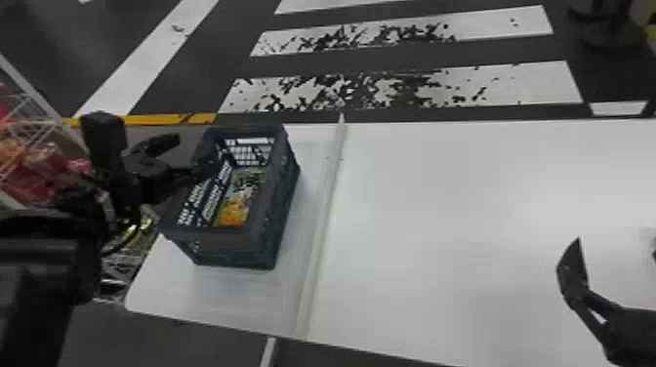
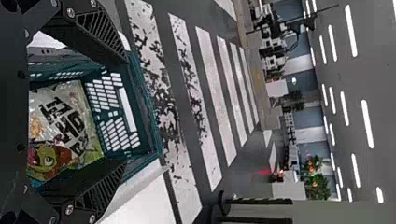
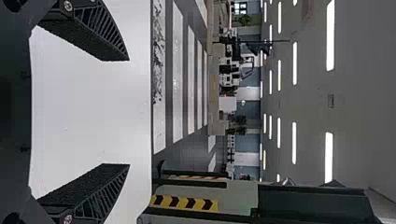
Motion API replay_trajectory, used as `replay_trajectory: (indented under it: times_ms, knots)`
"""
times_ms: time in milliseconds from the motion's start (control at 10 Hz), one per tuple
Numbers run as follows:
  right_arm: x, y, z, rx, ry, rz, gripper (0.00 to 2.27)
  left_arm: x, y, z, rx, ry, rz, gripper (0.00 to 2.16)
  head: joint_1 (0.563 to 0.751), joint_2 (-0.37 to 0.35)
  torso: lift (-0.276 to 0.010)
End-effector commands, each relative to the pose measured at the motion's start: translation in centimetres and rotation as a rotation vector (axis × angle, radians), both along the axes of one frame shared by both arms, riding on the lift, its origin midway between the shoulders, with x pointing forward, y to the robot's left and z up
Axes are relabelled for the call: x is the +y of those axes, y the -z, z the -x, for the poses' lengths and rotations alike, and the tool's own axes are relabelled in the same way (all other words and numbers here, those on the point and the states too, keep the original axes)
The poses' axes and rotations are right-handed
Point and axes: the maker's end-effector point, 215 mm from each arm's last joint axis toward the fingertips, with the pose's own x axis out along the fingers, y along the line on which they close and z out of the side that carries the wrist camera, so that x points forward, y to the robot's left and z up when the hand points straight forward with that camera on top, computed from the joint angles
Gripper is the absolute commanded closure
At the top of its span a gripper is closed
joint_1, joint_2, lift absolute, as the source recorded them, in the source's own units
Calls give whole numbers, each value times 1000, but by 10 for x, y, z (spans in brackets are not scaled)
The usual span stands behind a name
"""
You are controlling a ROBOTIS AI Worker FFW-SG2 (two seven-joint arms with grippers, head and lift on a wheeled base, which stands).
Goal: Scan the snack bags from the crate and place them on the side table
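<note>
In the head view my left gripper [image 1: 189, 155] stands open over the left rim of the dark crate [image 1: 271, 219], and a yellow-orange snack bag [image 1: 234, 210] lies on the crate's floor. The left wrist view has my left gripper [image 2: 125, 112] with its two fingers wide apart, the teal crate [image 2: 152, 123] beyond and between them. A pale green snack bag [image 2: 70, 126] with black lettering lies inside it. At the head view's lower right is my right gripper [image 1: 585, 288] above the white table; in the right wrist view my right gripper [image 3: 129, 112] is open, nothing between its fingers.
A seam strip [image 1: 324, 219] crosses the white table [image 1: 463, 219] just right of the crate. Left of the table, a wire basket [image 1: 29, 122] holds red and orange packages behind the left arm. Striped floor [image 1: 405, 88] lies beyond the table's far edge.
</note>
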Motion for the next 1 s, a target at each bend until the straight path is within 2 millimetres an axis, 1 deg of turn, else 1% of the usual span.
replay_trajectory:
  times_ms: [0,200,300,400,500,600,700,900]
  knots:
    - [4,1,1,3,-2,5,73,6,9,-18,47,42,-66,161,695,266,-81]
    - [8,2,0,4,-7,6,73,9,21,-31,108,98,-101,157,695,268,-81]
    - [12,5,-2,17,-16,11,73,11,27,-31,148,136,-126,154,695,270,-81]
    - [16,5,-5,19,-23,15,73,14,36,-27,182,156,-140,154,695,273,-81]
    - [18,9,-8,35,-29,21,73,16,46,-20,228,185,-150,151,695,277,-81]
    - [23,12,-11,47,-41,30,73,20,63,-11,291,201,-148,151,695,285,-81]
    - [27,14,-10,56,-52,32,73,20,76,-13,338,220,-154,147,695,296,-81]
    - [26,22,-10,83,-59,44,73,20,96,-21,396,234,-159,147,695,308,-81]
